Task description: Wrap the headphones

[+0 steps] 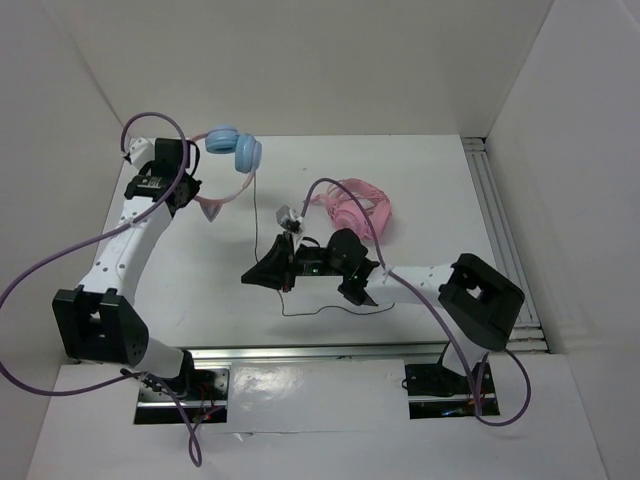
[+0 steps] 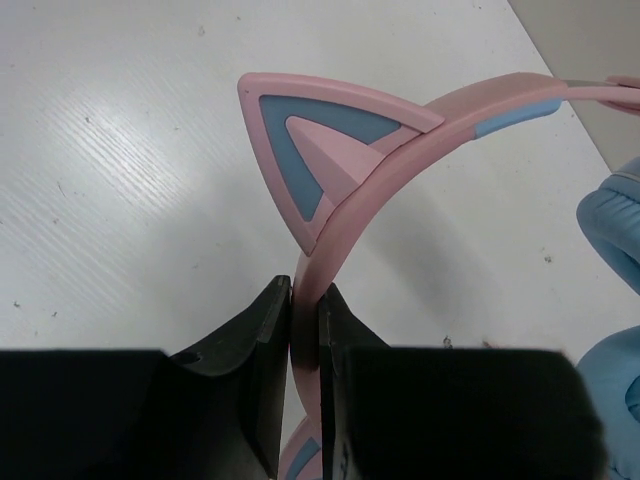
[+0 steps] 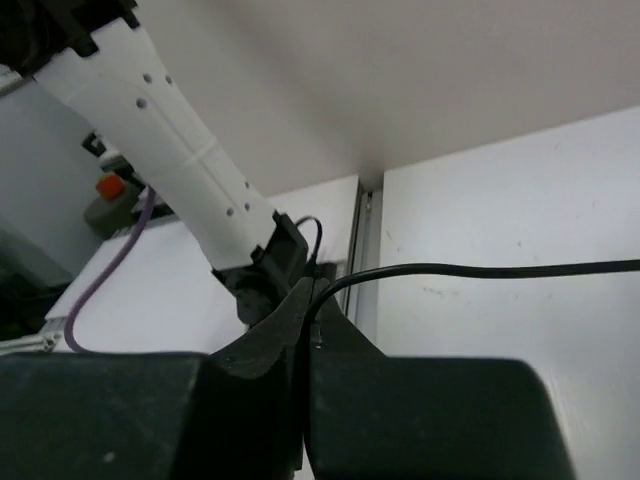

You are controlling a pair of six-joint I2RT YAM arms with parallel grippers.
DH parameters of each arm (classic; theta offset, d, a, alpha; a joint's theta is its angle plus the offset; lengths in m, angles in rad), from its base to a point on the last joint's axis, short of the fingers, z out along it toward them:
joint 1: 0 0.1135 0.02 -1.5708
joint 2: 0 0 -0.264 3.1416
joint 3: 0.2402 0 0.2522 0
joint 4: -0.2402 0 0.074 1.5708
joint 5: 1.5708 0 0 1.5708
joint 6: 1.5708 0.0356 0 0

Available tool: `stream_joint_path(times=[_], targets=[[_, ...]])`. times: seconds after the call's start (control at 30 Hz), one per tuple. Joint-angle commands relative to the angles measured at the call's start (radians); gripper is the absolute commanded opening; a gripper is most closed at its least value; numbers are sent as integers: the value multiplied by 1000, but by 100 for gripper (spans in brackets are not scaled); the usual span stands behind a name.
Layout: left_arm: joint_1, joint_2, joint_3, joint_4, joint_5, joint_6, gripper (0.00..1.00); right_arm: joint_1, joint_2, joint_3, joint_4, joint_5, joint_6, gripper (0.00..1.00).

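Observation:
The headphones' light blue ear cups (image 1: pixel 236 150) are at the back left of the table, with the thin pink headband (image 2: pixel 400 150) curving away from them. My left gripper (image 2: pixel 305 292) is shut on that headband just below a pink and blue cat ear (image 2: pixel 310 150); seen from above, the left gripper (image 1: pixel 196 196) is right beside the ear. The thin black cable (image 1: pixel 254 205) runs from the cups toward the table's middle. There my right gripper (image 3: pixel 318 290) is shut on the cable (image 3: pixel 500 268), and from above the right gripper (image 1: pixel 250 277) points left. Loose cable (image 1: pixel 330 309) trails along the table in front of it.
All-pink headphones (image 1: pixel 360 206) lie just behind the right wrist. White walls close in the table on three sides. Metal rails run along the right edge (image 1: pixel 500 230) and the near edge (image 1: pixel 330 351). The left arm's white link (image 3: pixel 150 130) fills the upper left of the right wrist view.

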State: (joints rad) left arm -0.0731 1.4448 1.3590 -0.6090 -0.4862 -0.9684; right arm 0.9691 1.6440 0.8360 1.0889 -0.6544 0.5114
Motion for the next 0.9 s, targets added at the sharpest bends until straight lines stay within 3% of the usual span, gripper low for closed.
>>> stream_joint_path(times=[0.0,0.03,0.2,0.27,0.47,0.57,0.6,0.7,0.87], targets=[[15,0,63,46,-40,15,0,19,-94,50,-217,13,-152,0],[15,0,63,46,-40,29,0,19,-110,70,-371,31,-198,0],[-71,45,106,-30,-130,48,0,40,-158,271,-789,151,-445,0],[-39,69,117,-31,-12,57,0,52,-158,319,-900,168,-485,0],[84,78,106,6,459,69,0,52,-156,255,-962,280,-554,0],[139,78,106,20,619,59,0,62,-97,245,-983,289,-585,0],[171,98,106,37,750,47,0,62,-78,245,-998,289,-585,0],[193,98,95,68,921,17,0,71,-24,245,-1012,279,-606,0],[223,71,72,117,1028,-12,0,82,23,235,-974,266,-606,0]])
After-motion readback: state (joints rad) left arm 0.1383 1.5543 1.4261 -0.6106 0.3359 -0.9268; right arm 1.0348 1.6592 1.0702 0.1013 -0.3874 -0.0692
